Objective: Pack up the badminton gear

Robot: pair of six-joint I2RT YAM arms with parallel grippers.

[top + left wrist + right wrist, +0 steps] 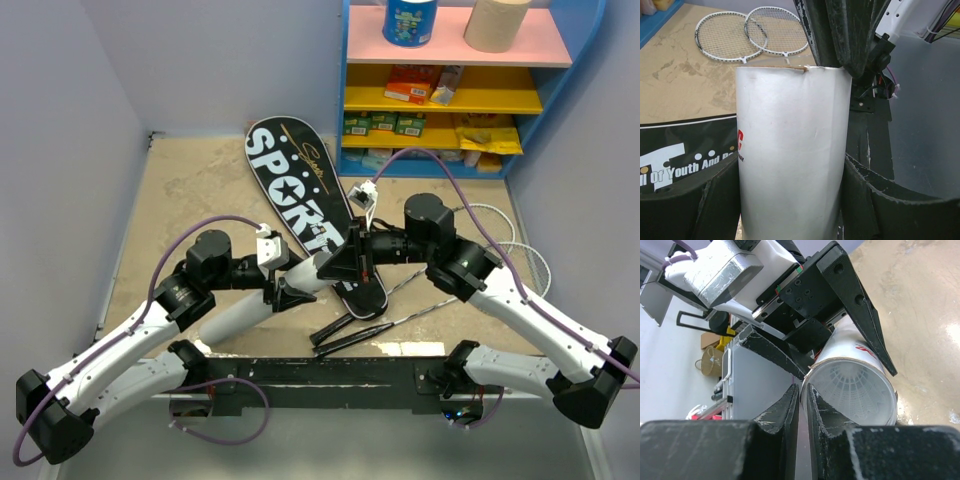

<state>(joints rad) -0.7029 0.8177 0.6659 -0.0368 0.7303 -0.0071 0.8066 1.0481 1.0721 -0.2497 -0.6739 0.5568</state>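
White cardboard tube (792, 150) sits clamped between our left gripper's (790, 200) spread fingers, angled over the table beside the SPORT bag (300, 190), so our right gripper (802, 405), fingers nearly pressed together at its open mouth, can seat the shuttlecock (852, 390) inside.

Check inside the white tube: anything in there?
A white feathered shuttlecock sits just inside the white tube mouth, skirt facing out. Anything deeper is covered by it.

A blue shelf unit (556, 100) stands at the far right of the sandy counter (190, 190); a blue-wrapped roll (410, 20) and beige paper roll (497, 22) top it, with what look like snack boxes (412, 83) below.
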